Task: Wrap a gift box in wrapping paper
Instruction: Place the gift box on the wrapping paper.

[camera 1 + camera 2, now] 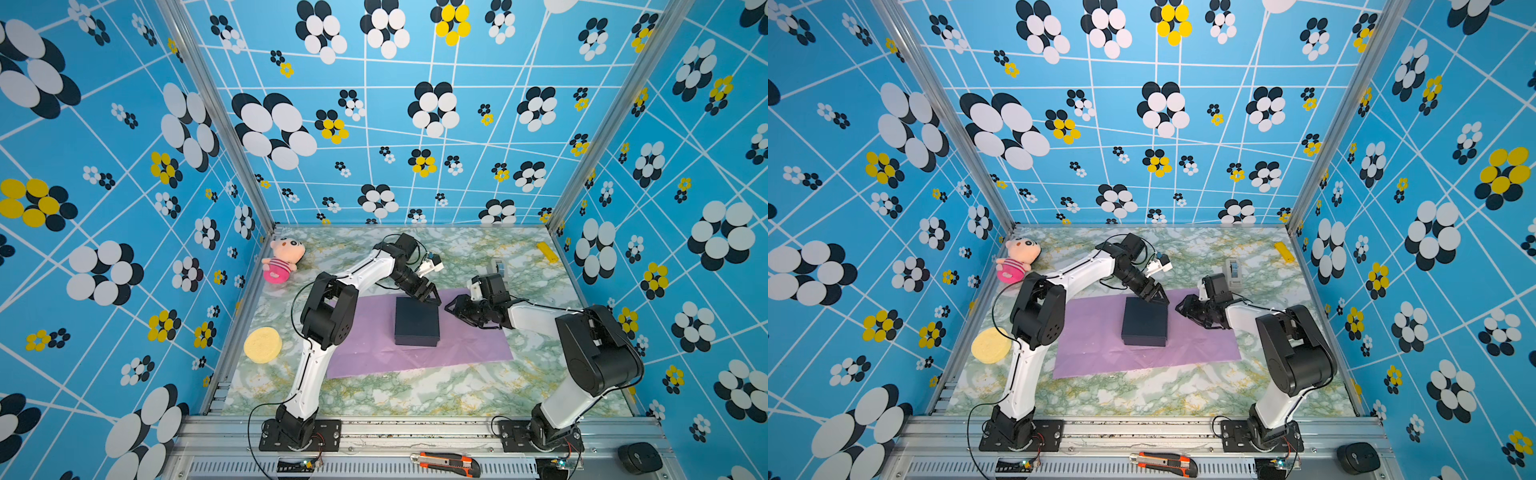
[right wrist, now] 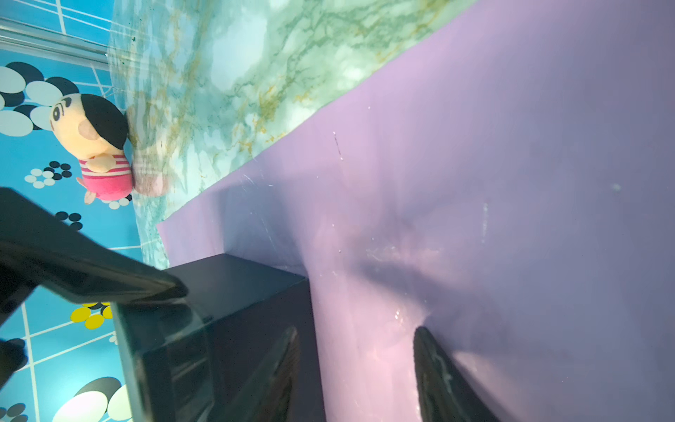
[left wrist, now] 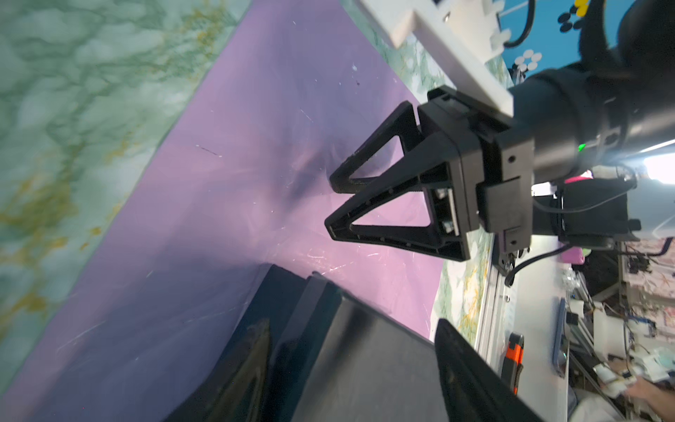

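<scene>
One gift box (image 1: pixel 417 322) on one wrapping paper (image 1: pixel 374 351); left gripper (image 1: pixel 432 300) open above it, empty, right gripper (image 1: pixel 451 309) spread, empty.

Matt black box (image 1: pixel 417 322), thin creased lilac paper (image 1: pixel 374 353)

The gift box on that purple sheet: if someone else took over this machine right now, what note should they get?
Left end effector: jaws spread above the far corner of the gift box; they hold nothing.
Right end effector: open, empty, over the wrapping paper beside the box.
Done: box sits on the flat paper, lilac side up.
To do: every fold; nothing is wrapped yet.
</scene>
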You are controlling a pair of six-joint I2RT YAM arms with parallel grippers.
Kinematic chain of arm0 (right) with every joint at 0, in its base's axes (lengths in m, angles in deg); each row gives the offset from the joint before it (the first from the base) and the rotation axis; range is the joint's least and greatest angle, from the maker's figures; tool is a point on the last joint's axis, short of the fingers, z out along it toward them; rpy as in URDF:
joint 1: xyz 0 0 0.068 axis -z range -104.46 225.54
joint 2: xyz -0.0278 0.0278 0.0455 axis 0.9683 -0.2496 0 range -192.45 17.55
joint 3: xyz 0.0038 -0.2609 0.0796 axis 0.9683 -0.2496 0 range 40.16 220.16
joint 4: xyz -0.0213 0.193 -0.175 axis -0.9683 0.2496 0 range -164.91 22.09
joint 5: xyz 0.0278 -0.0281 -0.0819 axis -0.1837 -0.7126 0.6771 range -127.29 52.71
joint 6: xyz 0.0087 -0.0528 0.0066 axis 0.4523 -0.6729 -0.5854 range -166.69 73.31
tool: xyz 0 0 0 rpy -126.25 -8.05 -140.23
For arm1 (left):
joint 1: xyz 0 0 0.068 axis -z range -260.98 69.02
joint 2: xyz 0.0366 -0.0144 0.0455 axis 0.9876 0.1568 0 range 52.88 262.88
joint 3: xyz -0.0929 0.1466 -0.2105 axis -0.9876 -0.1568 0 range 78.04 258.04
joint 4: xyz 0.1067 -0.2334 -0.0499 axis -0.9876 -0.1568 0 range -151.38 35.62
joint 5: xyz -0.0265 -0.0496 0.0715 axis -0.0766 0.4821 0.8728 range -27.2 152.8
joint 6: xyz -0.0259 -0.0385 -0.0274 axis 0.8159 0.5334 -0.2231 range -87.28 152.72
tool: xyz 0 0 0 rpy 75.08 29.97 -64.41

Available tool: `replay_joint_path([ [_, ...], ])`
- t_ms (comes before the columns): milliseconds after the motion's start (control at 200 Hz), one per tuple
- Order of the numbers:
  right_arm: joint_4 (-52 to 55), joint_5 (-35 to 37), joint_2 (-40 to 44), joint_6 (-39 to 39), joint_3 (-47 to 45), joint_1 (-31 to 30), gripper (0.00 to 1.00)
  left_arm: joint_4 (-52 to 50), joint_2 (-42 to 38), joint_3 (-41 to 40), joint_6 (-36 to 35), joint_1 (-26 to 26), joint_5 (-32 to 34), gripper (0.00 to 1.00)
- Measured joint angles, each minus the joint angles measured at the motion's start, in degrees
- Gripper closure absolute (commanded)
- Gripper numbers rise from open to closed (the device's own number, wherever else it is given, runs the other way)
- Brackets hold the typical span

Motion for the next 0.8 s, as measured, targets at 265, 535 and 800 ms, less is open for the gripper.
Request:
replay_joint_path([
  [265,8.8,2.5,7.6,-2.7,1.9,-1.0,0.20,19.8,-25.5,-25.9,22.5,-8.6,7.9,0.28],
  [535,19.0,2.9,6.6,-10.7,18.6,-5.0,0.15,27.0,-43.6,-50.9,36.5,-11.3,15.8,0.28],
  [800,26.4,2.1,-7.3,-13.6,29.8,-6.4,0.15,33.6,-46.4,-60.2,45.2,-11.3,19.5,0.28],
])
